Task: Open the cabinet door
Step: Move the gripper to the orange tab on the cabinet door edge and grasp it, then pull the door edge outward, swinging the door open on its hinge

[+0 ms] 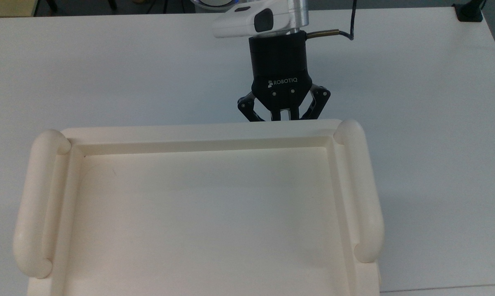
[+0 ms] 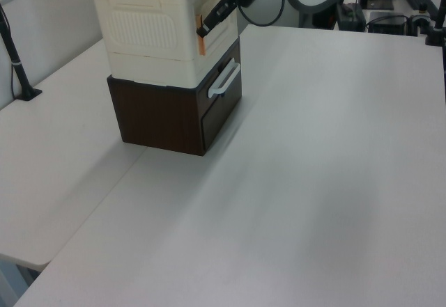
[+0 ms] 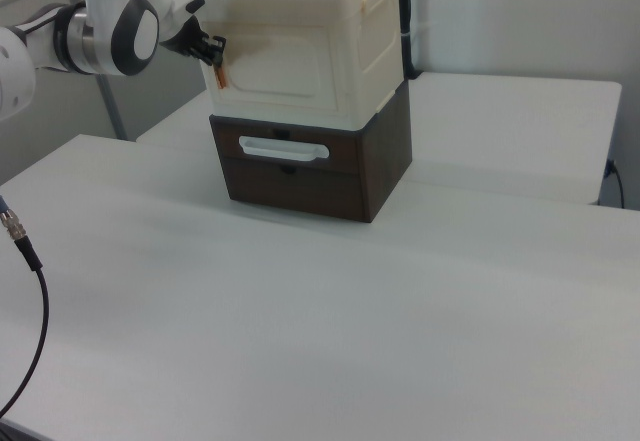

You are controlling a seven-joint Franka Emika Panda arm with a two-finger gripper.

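While I hold the gripper (image 1: 283,117) at the cream cabinet's front edge, its jaws look drawn narrow, perhaps pinching the orange tab (image 2: 200,27) at the cabinet door (image 3: 285,74); I cannot confirm contact. That door fronts the cream box atop the brown drawer unit (image 3: 310,176). I judge it light, stiff, hinged plastic, best pulled at that edge.

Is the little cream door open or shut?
Shut. The cabinet door lies flat against the cream box front, with the claw at its edge.
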